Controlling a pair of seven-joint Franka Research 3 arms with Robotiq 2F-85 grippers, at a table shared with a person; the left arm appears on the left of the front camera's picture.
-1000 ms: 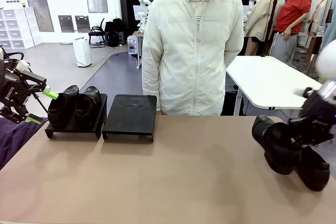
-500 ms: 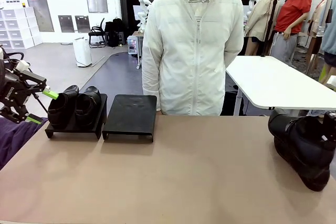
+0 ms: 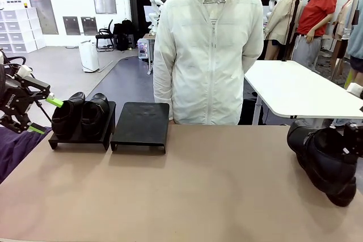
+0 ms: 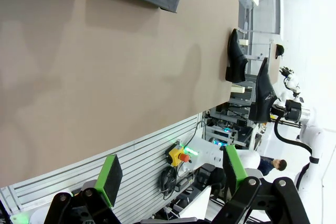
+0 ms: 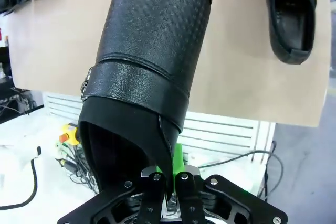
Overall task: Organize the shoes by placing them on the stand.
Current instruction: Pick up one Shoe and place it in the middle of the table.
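Two glossy black shoes (image 3: 79, 114) sit side by side on the left platform of the black stand (image 3: 140, 122), whose right platform is bare. My left gripper (image 3: 45, 115) hangs open just left of the stand, and between its green pads (image 4: 110, 176) there is nothing. My right gripper (image 5: 169, 182) is shut on the back rim of a third shoe (image 5: 152, 51), held at the table's right edge (image 3: 317, 157). A fourth shoe (image 5: 289, 19) lies on the table beside it (image 4: 236, 56).
A person in a white jacket (image 3: 207, 55) stands at the far side, hands behind the back. The tan table (image 3: 187, 185) is bare between the stand and the right-hand shoes. A purple cloth (image 3: 14, 145) lies off the left edge.
The held shoe has swung right, toward the table's right edge, and now overlaps the shoe lying there. The right arm has mostly left the picture. The left arm has not moved.
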